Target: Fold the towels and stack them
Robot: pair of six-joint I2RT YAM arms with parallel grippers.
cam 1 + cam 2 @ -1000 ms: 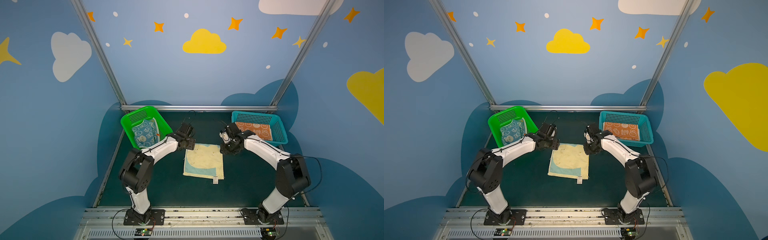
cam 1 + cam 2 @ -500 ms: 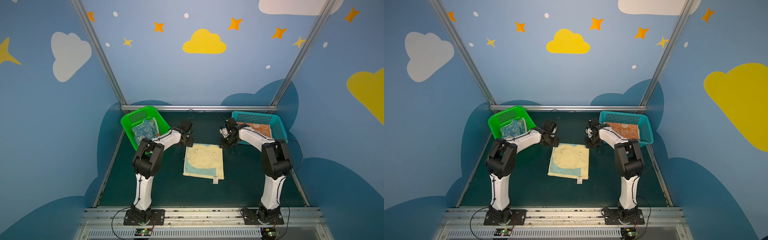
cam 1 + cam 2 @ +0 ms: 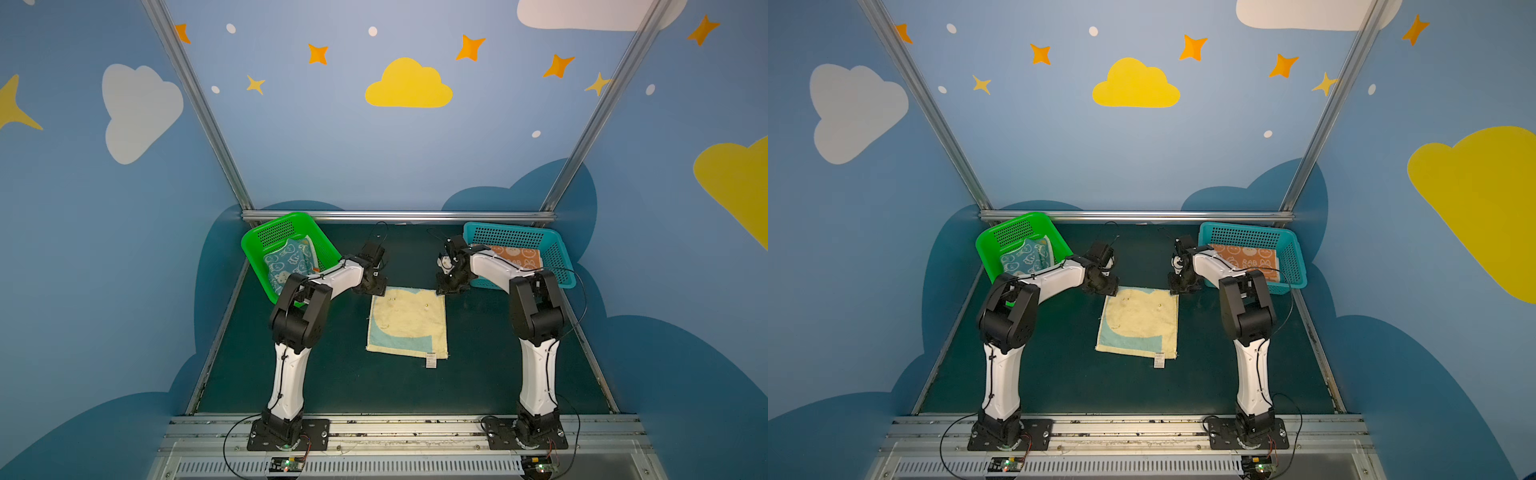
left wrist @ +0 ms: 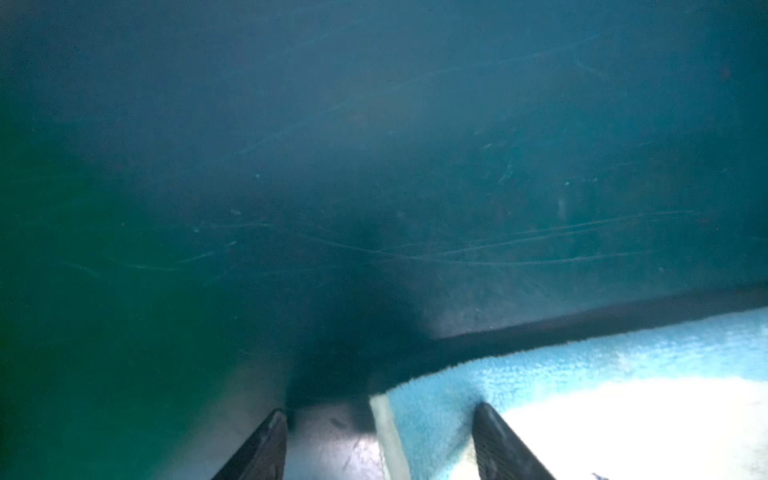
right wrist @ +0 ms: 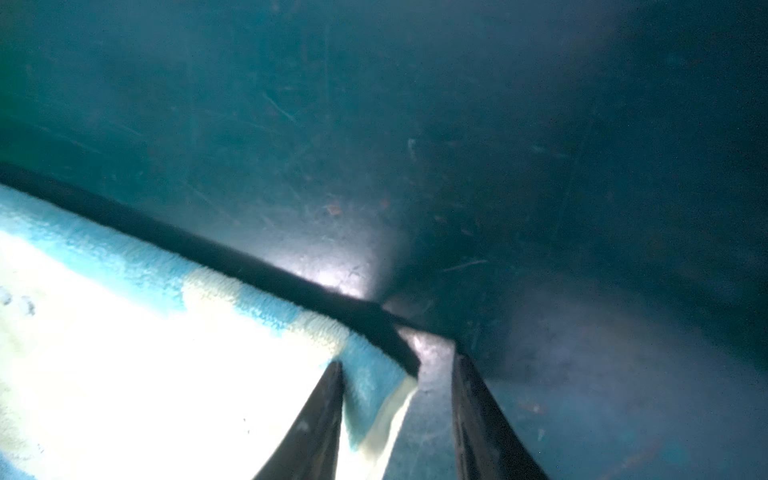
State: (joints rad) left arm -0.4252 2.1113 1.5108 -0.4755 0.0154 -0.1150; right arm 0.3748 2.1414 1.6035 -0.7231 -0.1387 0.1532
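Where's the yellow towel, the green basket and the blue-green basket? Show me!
yellow towel [image 3: 409, 320]: in a top view, middle of the cloth.
green basket [image 3: 276, 232]: in a top view, its holey back wall.
blue-green basket [image 3: 505, 237]: in a top view, its holey back wall.

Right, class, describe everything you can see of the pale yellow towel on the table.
The towel is soft pale yellow terry with light blue patches and a white tag at its near right corner. It lies flat and unfolded on the dark green table. The left gripper and right gripper, both open, each straddle a far corner.
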